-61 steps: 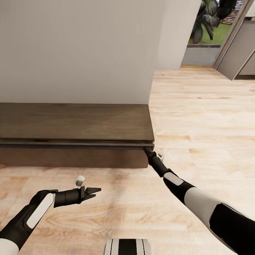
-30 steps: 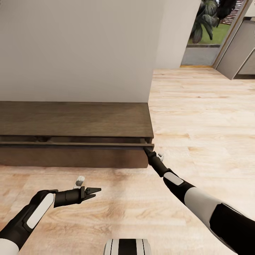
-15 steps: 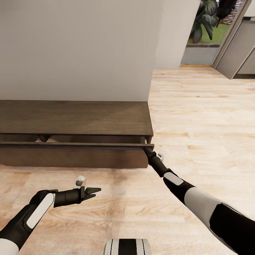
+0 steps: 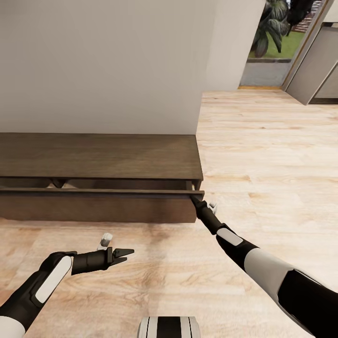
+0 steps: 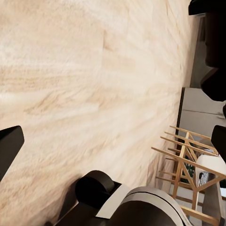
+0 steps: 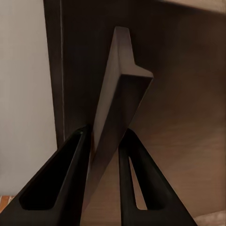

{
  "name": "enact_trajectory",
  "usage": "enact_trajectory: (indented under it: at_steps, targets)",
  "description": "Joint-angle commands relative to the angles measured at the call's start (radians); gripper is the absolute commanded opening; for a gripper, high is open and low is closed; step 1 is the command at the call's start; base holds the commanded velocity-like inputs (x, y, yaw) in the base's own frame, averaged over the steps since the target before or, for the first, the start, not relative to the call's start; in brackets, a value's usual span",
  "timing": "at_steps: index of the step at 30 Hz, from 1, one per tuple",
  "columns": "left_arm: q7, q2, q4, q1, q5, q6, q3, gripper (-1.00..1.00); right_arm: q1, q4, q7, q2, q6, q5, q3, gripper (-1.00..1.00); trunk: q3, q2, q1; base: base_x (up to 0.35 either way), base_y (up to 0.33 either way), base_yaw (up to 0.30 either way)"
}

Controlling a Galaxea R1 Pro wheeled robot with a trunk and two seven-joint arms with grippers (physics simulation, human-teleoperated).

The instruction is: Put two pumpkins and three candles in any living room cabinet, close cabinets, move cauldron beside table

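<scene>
I am in a home, in a living room by the look of it. Light wood plank floor [image 4: 263, 155] runs under me and away to the far right. A long low dark-brown cabinet [image 4: 101, 157] stands against a plain pale wall [image 4: 103, 65] ahead of me. At the far right an opening [image 4: 274, 44] looks out on green leafy plants, with a grey unit [image 4: 317, 70] just beside it. My left wrist camera catches pale wooden chairs [image 5: 186, 160] across the floor.
</scene>
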Motion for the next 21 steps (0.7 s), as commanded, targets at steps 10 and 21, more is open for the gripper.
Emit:
enact_trajectory:
  at_steps: [10,21]
  targets:
    - [-0.001,0.000,-0.001,-0.001,0.003,0.004,-0.002,1.00,0.000,0.015,-0.014,-0.001,0.003,-0.012,0.014,-1.00,-0.001,0.000,0.000,-0.080,0.000,0.000]
    - [-0.001,0.000,-0.001,-0.001,0.003,0.004,-0.002,1.00,0.000,0.015,-0.014,-0.001,0.003,-0.012,0.014,-1.00,-0.001,0.000,0.000,-0.025,0.000,0.000]
